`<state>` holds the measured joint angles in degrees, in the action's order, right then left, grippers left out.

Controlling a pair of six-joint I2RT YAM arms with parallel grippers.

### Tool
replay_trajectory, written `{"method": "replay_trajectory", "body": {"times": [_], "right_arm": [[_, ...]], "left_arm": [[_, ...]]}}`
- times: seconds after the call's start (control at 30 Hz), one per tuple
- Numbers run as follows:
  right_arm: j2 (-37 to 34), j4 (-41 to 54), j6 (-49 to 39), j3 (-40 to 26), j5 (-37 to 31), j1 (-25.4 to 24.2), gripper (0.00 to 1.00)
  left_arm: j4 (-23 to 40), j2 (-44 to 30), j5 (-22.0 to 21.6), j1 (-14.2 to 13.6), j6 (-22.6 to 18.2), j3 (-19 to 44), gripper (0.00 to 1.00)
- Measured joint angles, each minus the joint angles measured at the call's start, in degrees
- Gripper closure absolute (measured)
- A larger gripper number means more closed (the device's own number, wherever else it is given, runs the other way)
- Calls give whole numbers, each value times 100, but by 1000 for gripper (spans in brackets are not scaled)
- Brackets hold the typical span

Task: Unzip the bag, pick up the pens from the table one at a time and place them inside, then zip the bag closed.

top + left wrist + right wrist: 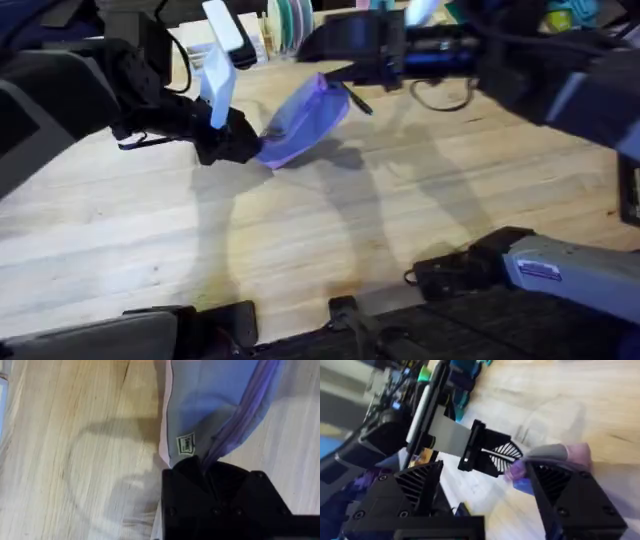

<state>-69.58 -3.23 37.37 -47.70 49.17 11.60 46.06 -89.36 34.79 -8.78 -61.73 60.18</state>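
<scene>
Bag [300,118]: lifted off the table [300,250] at the far middle, held by the left gripper alone, tilted, its lower end toward the left arm; its shadow falls on the wood below.
Left gripper [202,467]: fingers closed on the lower end of the bag, beside the small label [185,444]; the zipper [250,405] runs away from the grip.
Right gripper [345,85]: sits at the upper end of the bag; in its wrist view the two black fingers [560,495] stand apart with purple fabric just beyond one tip. It does not pinch the zipper pull.
Pen [358,102]: a thin dark stick at the upper end of the bag; in or out of the mouth cannot be told.
Step, as judged: holding the bag with the left gripper while the right one moves, open.
Working the zipper well: left arm anchors the end firmly; right pulls straight along the zipper line, not sideways, keeping the fabric tight so the slider does not bunch.
Risk: fabric slipping from the left grip.
</scene>
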Motion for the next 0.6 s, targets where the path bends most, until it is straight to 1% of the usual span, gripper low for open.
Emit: {"method": "replay_trajectory", "body": {"times": [0.07, 0.17, 0.2, 0.3, 0.47, 0.6], "right_arm": [[265, 205, -165, -2, 52, -270, 6], [791, 634, -441, -15, 128, -722, 6], [919, 760, -506, -15, 145, -854, 6], [1247, 1133, -727, -15, 176, -1324, 6], [1594, 1655, -913, -15, 173, -2113, 5], [1698, 2174, -1105, -15, 172, -2378, 5]], "left_arm": [[-2, 0, 34, -9, 0, 0, 959], [-93, 0, 224, -61, 0, 15, 959], [-53, 2, 173, -99, 0, 26, 959], [-39, 2, 168, -87, -2, 26, 959], [-36, 1, 168, -89, -2, 26, 959], [-36, 2, 168, -89, 0, 26, 959]]}}
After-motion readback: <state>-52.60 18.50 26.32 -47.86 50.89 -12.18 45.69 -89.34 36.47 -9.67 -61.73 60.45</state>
